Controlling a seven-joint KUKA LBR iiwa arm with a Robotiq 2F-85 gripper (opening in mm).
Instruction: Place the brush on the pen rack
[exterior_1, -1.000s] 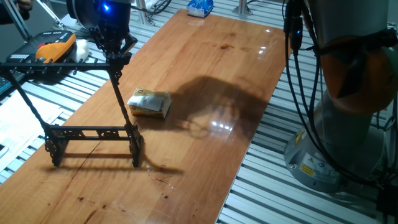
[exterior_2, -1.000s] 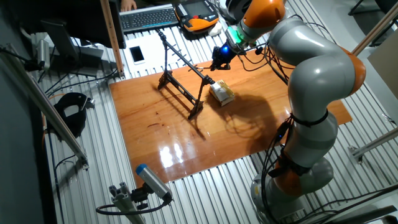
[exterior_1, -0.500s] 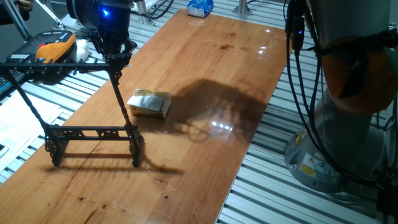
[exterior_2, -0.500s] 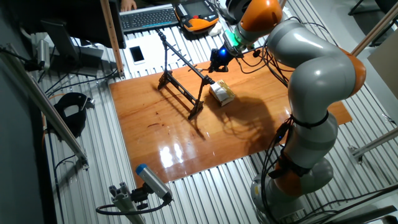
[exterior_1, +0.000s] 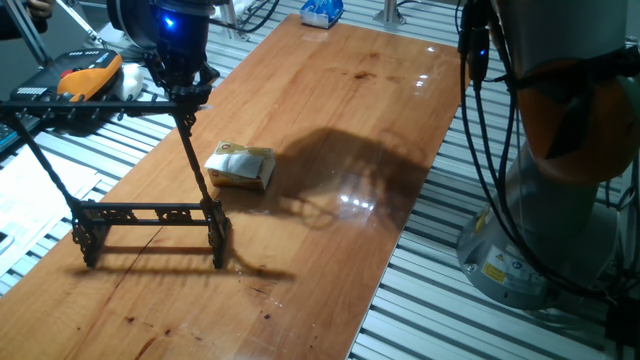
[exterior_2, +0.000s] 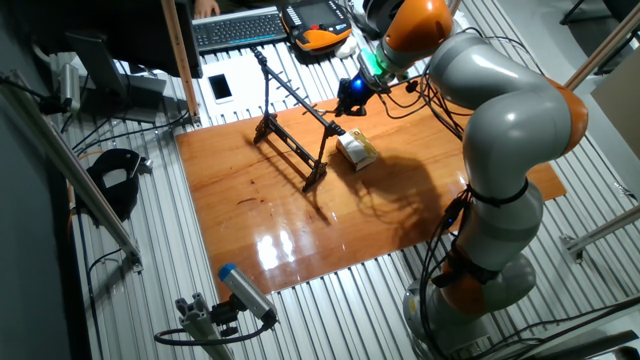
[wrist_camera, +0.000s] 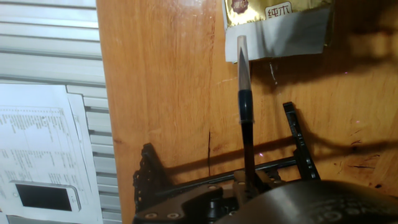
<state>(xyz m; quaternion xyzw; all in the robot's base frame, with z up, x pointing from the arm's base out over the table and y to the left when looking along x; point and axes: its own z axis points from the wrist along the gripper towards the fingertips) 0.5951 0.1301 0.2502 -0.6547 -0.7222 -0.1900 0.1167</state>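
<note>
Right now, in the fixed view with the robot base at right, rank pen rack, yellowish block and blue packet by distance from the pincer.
1. pen rack, upright just below the pincer holding the brush.
2. yellowish block, mid-table beside the rack.
3. blue packet, table's far end.

A black pen rack is standing on a glossy orange-brown wooden table, beside a yellowish block (gold with white in the hand view). The arm is showing grey with orange joints, a blue light glowing at its gripper.
</note>
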